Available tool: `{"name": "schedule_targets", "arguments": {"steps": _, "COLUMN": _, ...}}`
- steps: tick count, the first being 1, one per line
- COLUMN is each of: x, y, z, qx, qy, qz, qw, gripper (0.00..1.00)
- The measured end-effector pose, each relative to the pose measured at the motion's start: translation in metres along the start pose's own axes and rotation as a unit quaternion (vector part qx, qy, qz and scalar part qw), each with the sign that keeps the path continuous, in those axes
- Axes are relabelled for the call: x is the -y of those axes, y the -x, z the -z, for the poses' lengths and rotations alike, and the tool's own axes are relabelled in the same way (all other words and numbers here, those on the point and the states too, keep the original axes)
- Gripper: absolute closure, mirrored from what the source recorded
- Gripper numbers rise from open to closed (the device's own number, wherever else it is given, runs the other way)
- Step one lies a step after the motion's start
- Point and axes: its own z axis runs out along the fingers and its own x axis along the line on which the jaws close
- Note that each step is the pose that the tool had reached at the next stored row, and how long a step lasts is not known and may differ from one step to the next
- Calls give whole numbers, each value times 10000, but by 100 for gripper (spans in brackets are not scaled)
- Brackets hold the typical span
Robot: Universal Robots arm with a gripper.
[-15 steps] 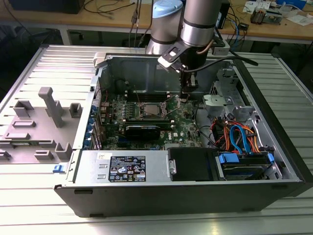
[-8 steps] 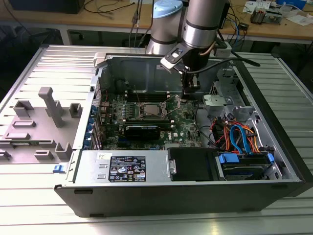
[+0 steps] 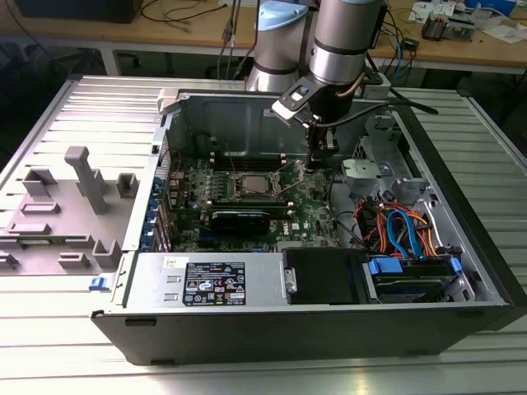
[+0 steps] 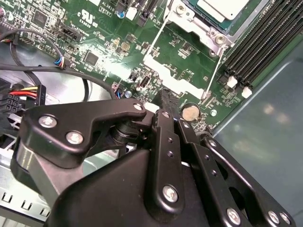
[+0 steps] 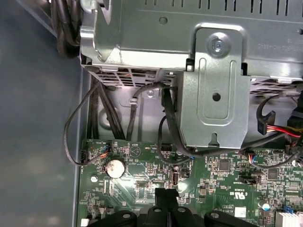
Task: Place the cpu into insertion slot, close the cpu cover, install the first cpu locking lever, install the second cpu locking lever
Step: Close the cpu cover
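Black gripper (image 4: 166, 101) linkage up close: fingers pressed together, holding nothing, tip low over the green motherboard (image 4: 104, 38), just beside the coin cell (image 4: 190, 112). Cpu (image 4: 222, 8) lies seated beyond, cpu cover (image 4: 191, 22) standing open, swung up off it. Thin wire locking levers (image 4: 212, 75) look unlatched — cover-closing step in hand, I judge. It calls for a precise catch on the open cover's edge.
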Motion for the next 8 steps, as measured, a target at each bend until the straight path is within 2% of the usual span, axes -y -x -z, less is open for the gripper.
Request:
{"name": "schedule_targets", "arguments": {"steps": 3, "x": -4, "y": -1, "z": -32, "qx": -4, "qy": 0, "qz": -1, "qw": 10000, "gripper": 89}}
{"name": "schedule_targets", "arguments": {"steps": 5, "x": -5, "y": -5, "z": -90, "qx": -13, "qy": 1, "qz": 5, "qw": 10000, "gripper": 89}}
{"name": "schedule_targets", "arguments": {"steps": 8, "x": 7, "y": -7, "z": -114, "qx": -22, "qy": 0, "qz": 10, "qw": 10000, "gripper": 89}}
